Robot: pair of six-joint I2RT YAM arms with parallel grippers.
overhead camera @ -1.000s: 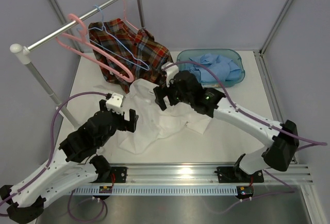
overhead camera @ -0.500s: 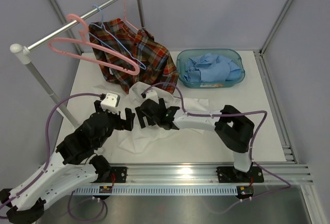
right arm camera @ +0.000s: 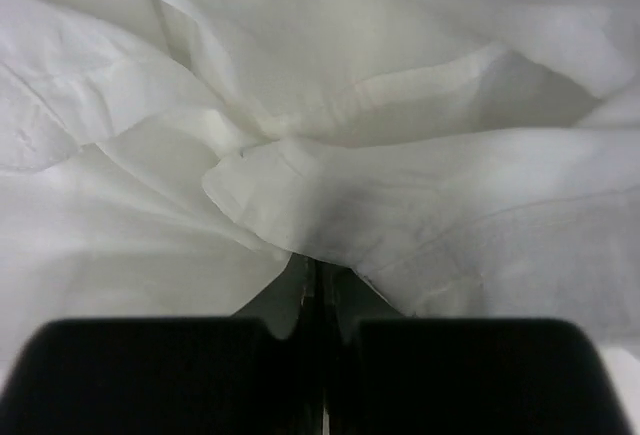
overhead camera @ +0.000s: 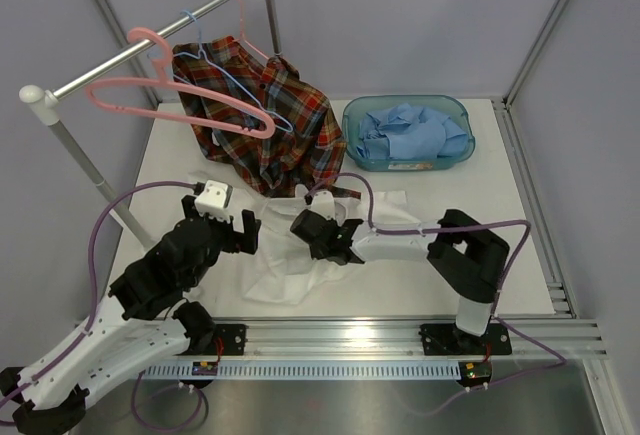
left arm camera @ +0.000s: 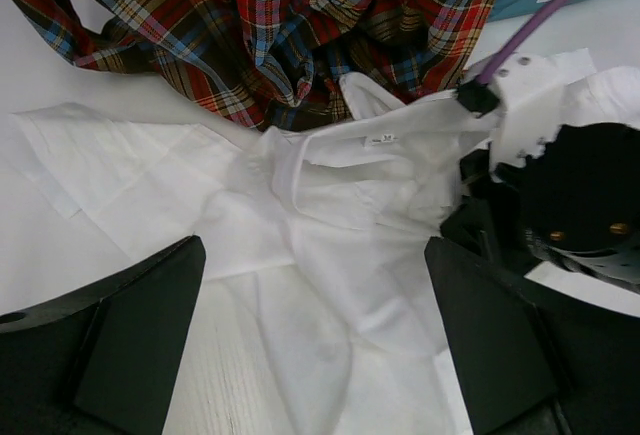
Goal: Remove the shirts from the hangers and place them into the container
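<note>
The right end effector (overhead camera: 320,235) is down on the white shirt (overhead camera: 283,267), which lies crumpled on the counter (overhead camera: 500,245) in the near middle of the scene. In the right wrist view its jaws are drawn together, pinching a fold of the white shirt (right arm camera: 300,105) at their tips (right arm camera: 318,273).

The left end effector (overhead camera: 224,229) hangs just left of it, above the left part of the shirt, its jaws spread wide and holding nothing. The left wrist view shows the shirt's collar and label (left arm camera: 340,170) between those jaws.

The plaid shirt (overhead camera: 270,125) droops from the rail (overhead camera: 150,40) at the far left, its lower edge reaching the counter and touching the white shirt. A pink hanger (overhead camera: 180,105) and a light blue hanger (overhead camera: 215,70) hang on the rail by it.

The container (overhead camera: 405,102) sits at the far right, with the light blue shirt (overhead camera: 410,130) bunched inside.
</note>
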